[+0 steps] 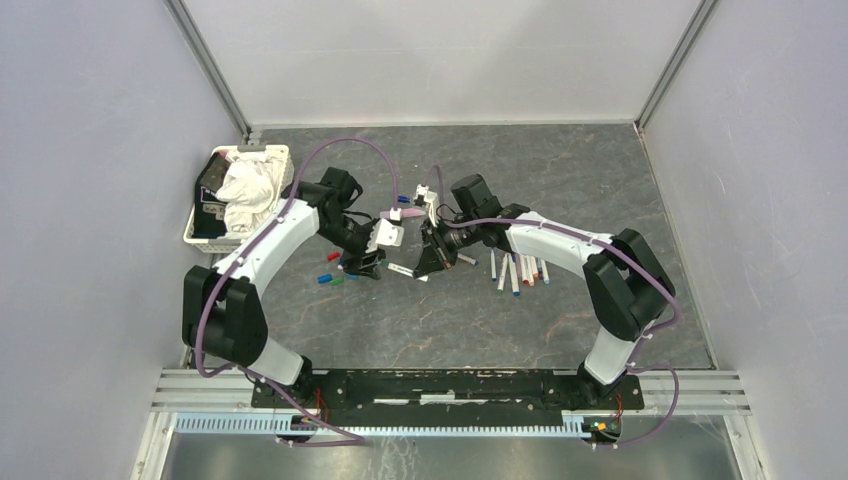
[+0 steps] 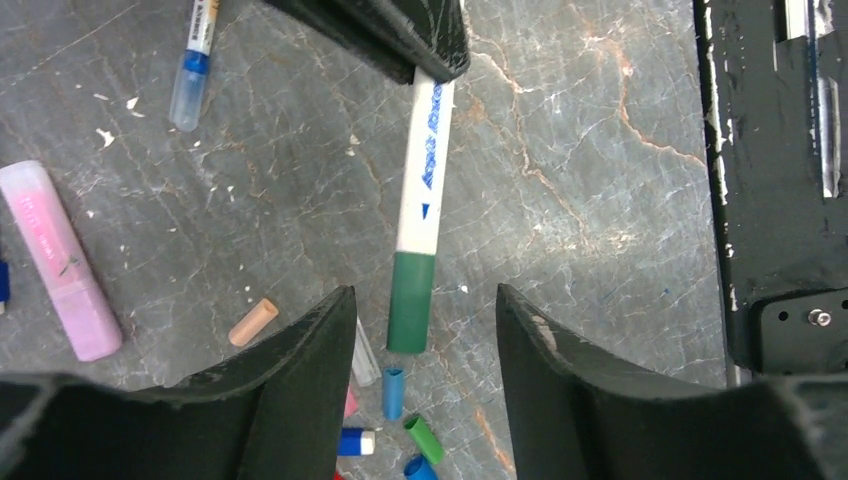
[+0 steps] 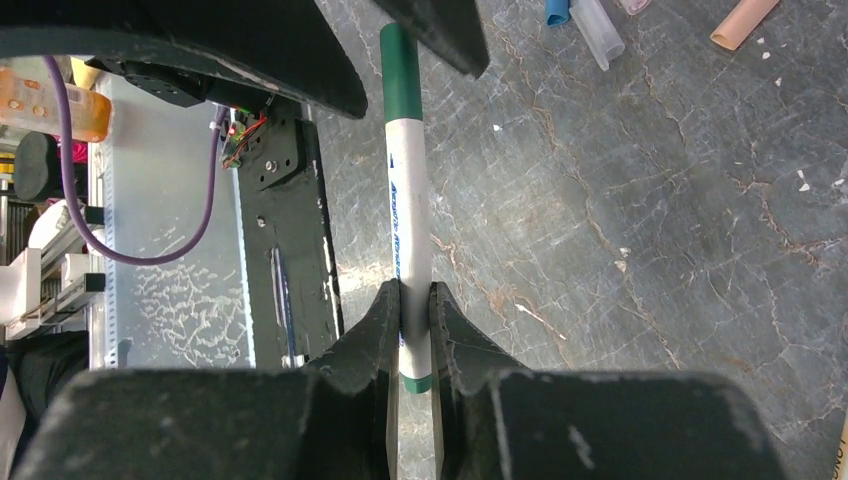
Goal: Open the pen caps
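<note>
My right gripper (image 3: 415, 310) is shut on the white barrel of a marker (image 3: 408, 200) and holds it off the table. The marker's green cap (image 2: 411, 300) is on its end and lies between the open fingers of my left gripper (image 2: 420, 340), touching neither. In the top view the left gripper (image 1: 362, 262) and right gripper (image 1: 432, 262) face each other with the marker (image 1: 400, 269) between them. Several loose pen caps lie on the table below: orange (image 2: 252, 322), blue (image 2: 393, 392), green (image 2: 424, 438).
A pink highlighter (image 2: 60, 260) and a blue marker (image 2: 190, 60) lie to the left. Several markers (image 1: 515, 270) lie in a row right of the grippers. A white basket (image 1: 196, 225) with a white cloth stands at the far left. Loose caps (image 1: 330, 278) lie left of the left gripper.
</note>
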You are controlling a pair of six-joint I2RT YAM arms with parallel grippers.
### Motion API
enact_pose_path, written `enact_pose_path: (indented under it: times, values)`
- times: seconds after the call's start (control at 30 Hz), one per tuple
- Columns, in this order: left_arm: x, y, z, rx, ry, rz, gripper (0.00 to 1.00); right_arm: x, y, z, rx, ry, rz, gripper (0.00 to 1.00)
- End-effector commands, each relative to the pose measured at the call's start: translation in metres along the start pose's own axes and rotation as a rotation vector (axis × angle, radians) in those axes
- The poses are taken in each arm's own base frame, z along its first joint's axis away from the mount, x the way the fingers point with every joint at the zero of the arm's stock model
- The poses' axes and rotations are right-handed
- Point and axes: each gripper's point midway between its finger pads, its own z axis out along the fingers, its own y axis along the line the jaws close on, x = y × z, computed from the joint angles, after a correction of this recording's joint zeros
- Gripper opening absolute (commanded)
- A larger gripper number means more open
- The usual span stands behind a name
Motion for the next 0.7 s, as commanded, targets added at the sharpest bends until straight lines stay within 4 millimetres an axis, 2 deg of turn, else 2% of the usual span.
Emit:
enact_pose_path:
  times: [0.0,0.23,0.3,0.43,0.67]
  values:
    - [-0.011,-0.005,0.003,0.012,-0.024,0.046,0.55,-0.022,0.009,0.0,-0.041,-0.051,-0.041,0.0]
    - [-0.016,0.001,0.003,-0.007,-0.019,0.058,0.19,-0.019,0.012,0.001,-0.064,-0.047,-0.027,0.0]
    - [-0.017,0.001,0.002,-0.011,-0.012,0.058,0.04,-0.017,0.014,0.002,-0.084,-0.054,-0.015,0.13]
    - [-0.021,0.001,-0.002,-0.016,-0.007,0.062,0.02,-0.017,0.02,0.009,-0.117,-0.07,0.008,0.32]
    - [-0.028,-0.001,-0.007,-0.026,-0.007,0.074,0.02,-0.027,0.022,0.026,-0.166,-0.079,0.034,0.34]
